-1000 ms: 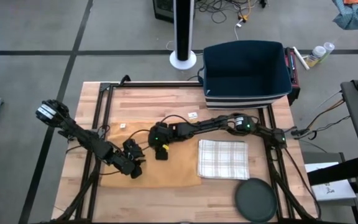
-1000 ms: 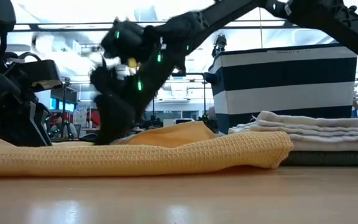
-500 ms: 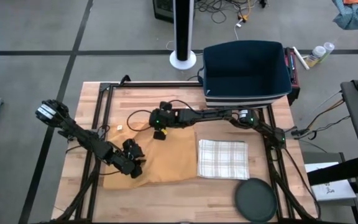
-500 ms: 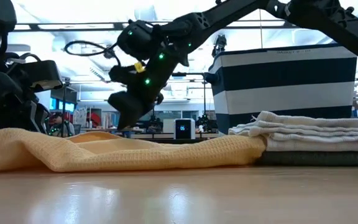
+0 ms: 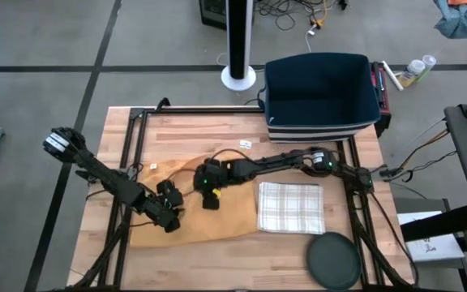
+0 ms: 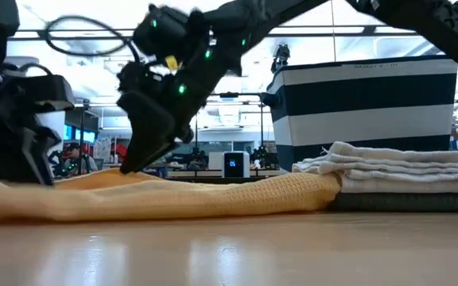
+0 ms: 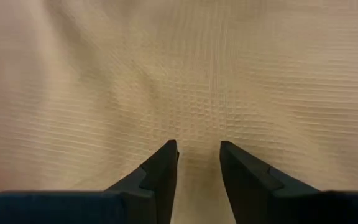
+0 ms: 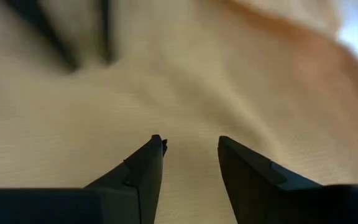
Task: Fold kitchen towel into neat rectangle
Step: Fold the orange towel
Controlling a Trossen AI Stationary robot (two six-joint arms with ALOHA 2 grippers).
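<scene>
The yellow waffle-weave towel (image 5: 221,223) lies spread on the wooden table (image 5: 185,130), with low wrinkles in the low view (image 6: 229,197). My left gripper (image 5: 169,217) is open, low over the towel's left part; its wrist view shows only towel (image 7: 197,74) ahead of the fingers. My right gripper (image 5: 209,199) is open over the towel's middle, slanting down with its tips at the cloth's surface (image 6: 130,167). Its wrist view (image 8: 190,144) also shows towel, with my left gripper's fingertips at the top left. My left gripper's open fingertips (image 7: 166,152) stand at the towel's surface; I cannot tell whether they touch it. My right gripper's open fingertips (image 8: 154,146) come slanting down from the far right onto the towel's middle; I cannot tell whether they touch it. No cloth shows between either pair of fingers.
A folded checked towel (image 5: 292,208) lies just right of the yellow one, on a dark pad in the low view (image 6: 404,176). A dark round disc (image 5: 332,261) lies at the near right. A blue basket (image 5: 323,93) stands at the far right.
My right gripper has gone toward the far edge and up, then come back toward the near edge and down onto the towel's middle. The towel's raised upper layer has spread out toward the far edge and now lies flatter. My left gripper has shifted slightly left.
</scene>
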